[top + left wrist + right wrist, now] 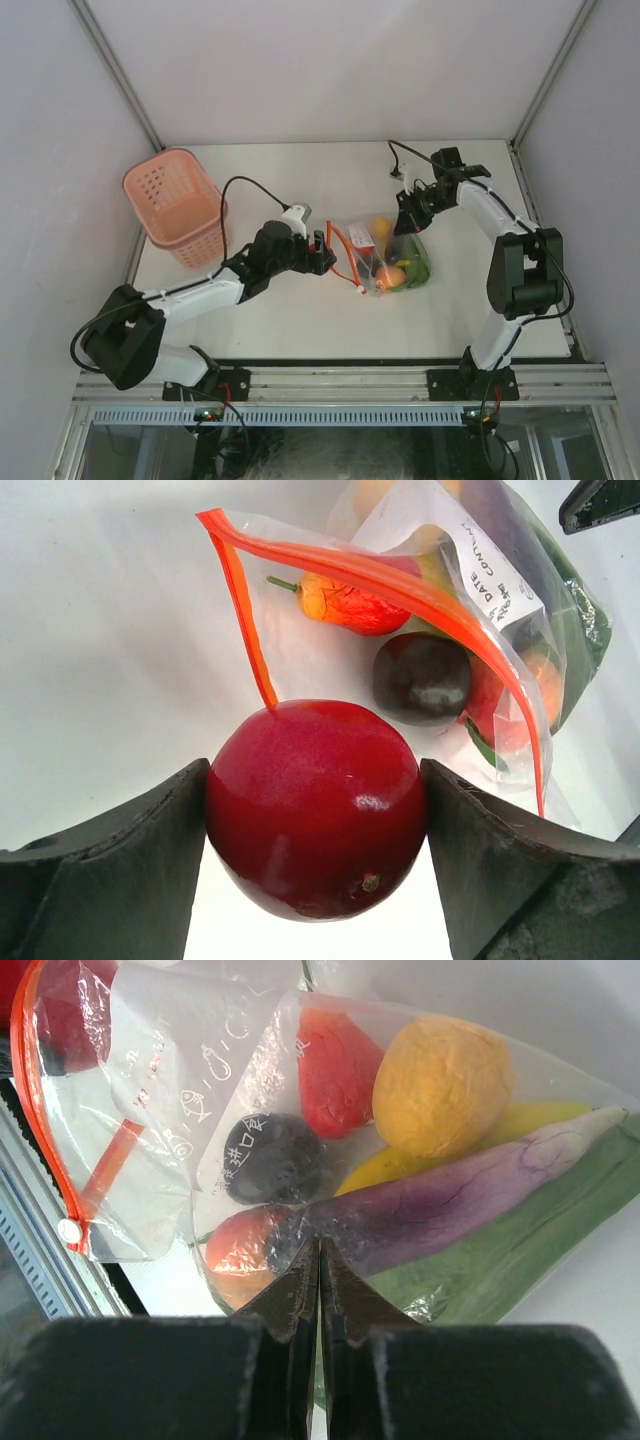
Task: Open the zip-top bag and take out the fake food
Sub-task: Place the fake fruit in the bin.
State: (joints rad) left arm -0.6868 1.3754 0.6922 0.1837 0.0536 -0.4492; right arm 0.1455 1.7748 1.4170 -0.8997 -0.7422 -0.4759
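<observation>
Left wrist: white write-on panel [485,565] on the zip-top bag [395,525], ahead and to the right of the left gripper [315,805]. Black print, running slantwise: "DATE", and the next line starts "CONTEN"; the rest is lost at the panel edge.

Right wrist: white print [248,1145] on the bag film, just up-left of the right gripper [320,1255] tips, over a dark round piece [285,1165]. It looks like a couple of Chinese characters, not reliably readable. Further up-left are small white outline icons [200,1085]: a fish and a gourd shape.

Top view: any print is too small to read.
</observation>
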